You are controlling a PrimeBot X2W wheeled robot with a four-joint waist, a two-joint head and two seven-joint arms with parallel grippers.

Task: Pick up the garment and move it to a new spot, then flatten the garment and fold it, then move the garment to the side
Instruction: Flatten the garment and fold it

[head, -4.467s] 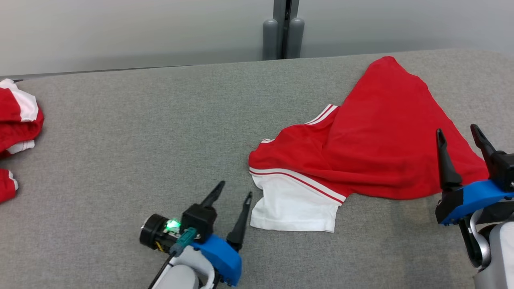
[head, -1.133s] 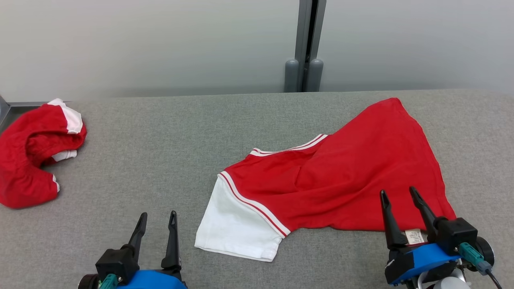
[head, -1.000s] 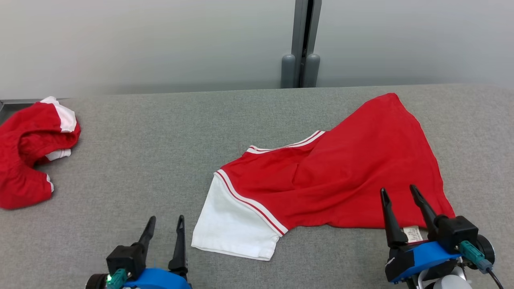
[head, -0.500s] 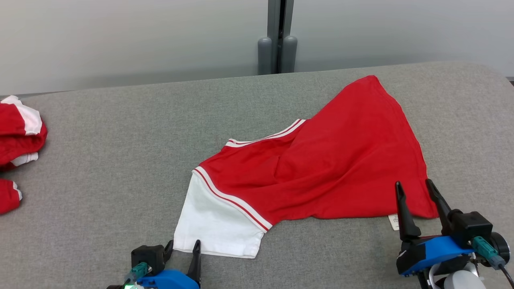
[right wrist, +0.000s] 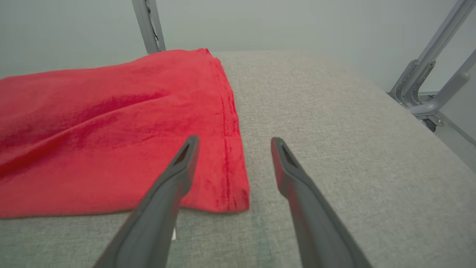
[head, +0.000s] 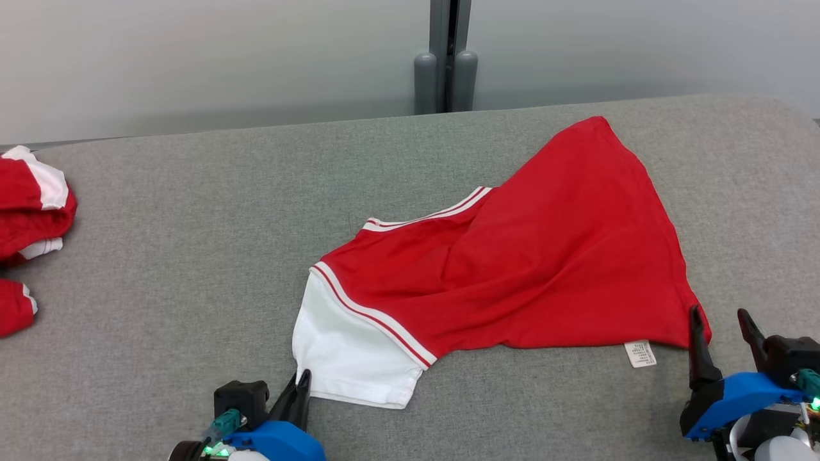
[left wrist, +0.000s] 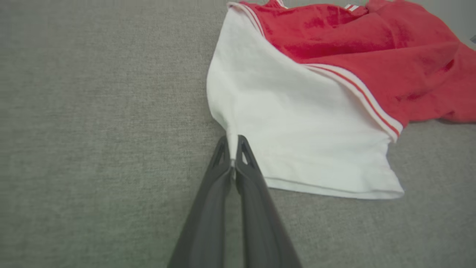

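The garment [head: 532, 256] is a red shirt with a white sleeve [head: 349, 352], spread loosely across the middle and right of the grey table [head: 192, 224]. My left gripper [head: 300, 384] is at the sleeve's near left corner and shut on a pinch of the white fabric [left wrist: 233, 143], which rises between the fingertips. The red body [left wrist: 372, 56] lies beyond the sleeve. My right gripper [head: 717, 320] stands open at the garment's near right corner [right wrist: 230, 193], its left finger [right wrist: 178, 167] over the red hem and its right finger over bare table.
A second red and white garment [head: 29, 224] lies bunched at the table's left edge. A white care label [head: 639, 353] sticks out under the red hem. A grey post [head: 446, 57] stands behind the table, and a metal frame [right wrist: 427, 85] lies off its right end.
My left gripper has moved forward to the sleeve's corner and shut on the white fabric. The right gripper stays open and sits lower right in view. The head camera has shifted.
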